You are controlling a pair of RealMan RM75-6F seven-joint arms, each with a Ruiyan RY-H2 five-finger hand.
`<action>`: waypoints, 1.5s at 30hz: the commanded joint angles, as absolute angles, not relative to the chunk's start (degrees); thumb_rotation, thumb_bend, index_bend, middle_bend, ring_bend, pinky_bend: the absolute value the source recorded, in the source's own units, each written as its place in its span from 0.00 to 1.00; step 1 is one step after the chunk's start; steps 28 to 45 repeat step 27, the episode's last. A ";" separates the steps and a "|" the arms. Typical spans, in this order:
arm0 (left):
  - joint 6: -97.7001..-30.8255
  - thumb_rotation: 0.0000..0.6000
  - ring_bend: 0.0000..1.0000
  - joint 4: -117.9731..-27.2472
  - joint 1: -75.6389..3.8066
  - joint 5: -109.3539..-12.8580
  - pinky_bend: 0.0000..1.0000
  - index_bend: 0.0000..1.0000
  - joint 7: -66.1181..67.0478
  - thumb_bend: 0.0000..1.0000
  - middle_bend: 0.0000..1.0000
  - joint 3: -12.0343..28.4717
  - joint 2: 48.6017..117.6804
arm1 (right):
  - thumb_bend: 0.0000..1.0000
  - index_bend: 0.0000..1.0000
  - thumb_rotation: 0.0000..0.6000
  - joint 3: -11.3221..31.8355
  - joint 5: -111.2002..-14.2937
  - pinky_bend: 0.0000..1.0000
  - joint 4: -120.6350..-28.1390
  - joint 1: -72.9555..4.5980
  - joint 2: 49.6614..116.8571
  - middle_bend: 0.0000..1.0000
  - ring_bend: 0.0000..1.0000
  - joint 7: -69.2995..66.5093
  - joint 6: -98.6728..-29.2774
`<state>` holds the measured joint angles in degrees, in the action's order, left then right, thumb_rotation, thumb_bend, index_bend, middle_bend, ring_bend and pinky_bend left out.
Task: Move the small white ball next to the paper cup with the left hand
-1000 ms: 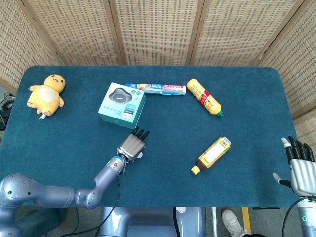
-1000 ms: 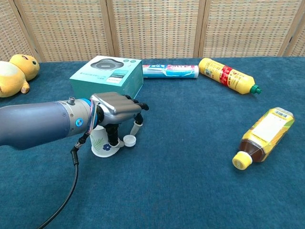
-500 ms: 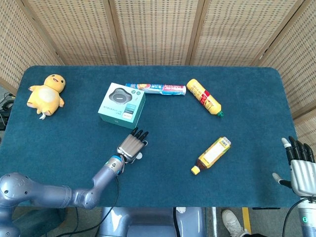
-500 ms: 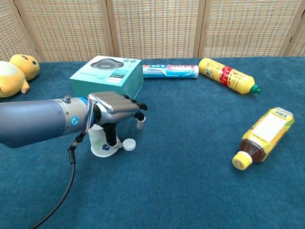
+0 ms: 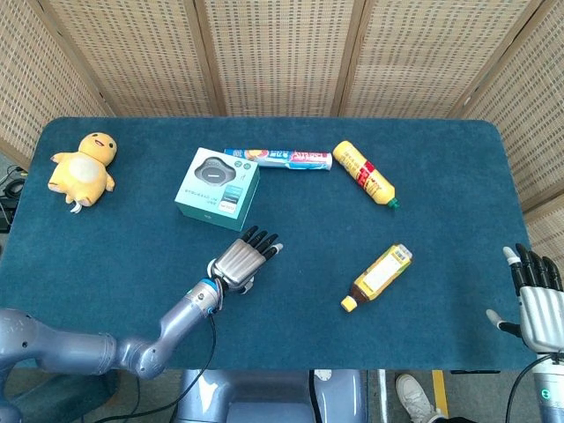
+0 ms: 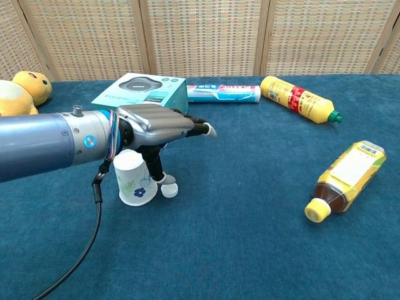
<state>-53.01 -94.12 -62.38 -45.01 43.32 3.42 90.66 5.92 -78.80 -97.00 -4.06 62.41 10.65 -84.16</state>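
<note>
The small white ball (image 6: 169, 190) lies on the blue cloth, right against the lower right side of the paper cup (image 6: 132, 184), which is white with a blue flower print. My left hand (image 6: 164, 125) hovers over the cup with its fingers stretched forward and apart, holding nothing. Its thumb (image 6: 155, 167) hangs down between cup and ball, with the tip just above the ball. In the head view the left hand (image 5: 243, 261) covers the cup and ball. My right hand (image 5: 536, 302) is spread open over the table's right edge.
A teal box (image 6: 141, 97) stands just behind the cup, and a toothpaste tube (image 6: 224, 93) lies behind that. A yellow bottle (image 6: 299, 98) lies at the back right, a brown bottle (image 6: 346, 179) at the right, and a plush duck (image 5: 83, 167) at the far left.
The left hand's fingers have straightened from a curl over the ball and risen. The ball now rests free beside the cup. The right hand has not moved.
</note>
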 commanded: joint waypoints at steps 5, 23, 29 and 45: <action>-57.92 1.00 0.00 -102.07 -59.56 -52.67 0.00 0.00 38.04 0.09 0.00 6.01 84.31 | 0.00 0.02 1.00 5.83 -79.12 0.00 -97.17 -3.83 62.12 0.00 0.00 10.20 -84.49; -91.80 1.00 0.00 -104.00 -27.35 -71.72 0.00 0.00 14.69 0.02 0.00 -6.09 66.62 | 0.00 0.02 1.00 5.72 -80.18 0.00 -97.59 -3.36 60.90 0.00 0.00 8.10 -85.18; -93.33 1.00 0.00 -98.05 -21.34 -72.64 0.00 0.00 4.78 0.02 0.00 -7.63 65.04 | 0.00 0.02 1.00 5.83 -80.49 0.00 -97.97 -3.16 60.38 0.00 0.00 7.54 -85.66; -93.33 1.00 0.00 -98.05 -21.34 -72.64 0.00 0.00 4.78 0.02 0.00 -7.63 65.04 | 0.00 0.02 1.00 5.83 -80.49 0.00 -97.97 -3.16 60.38 0.00 0.00 7.54 -85.66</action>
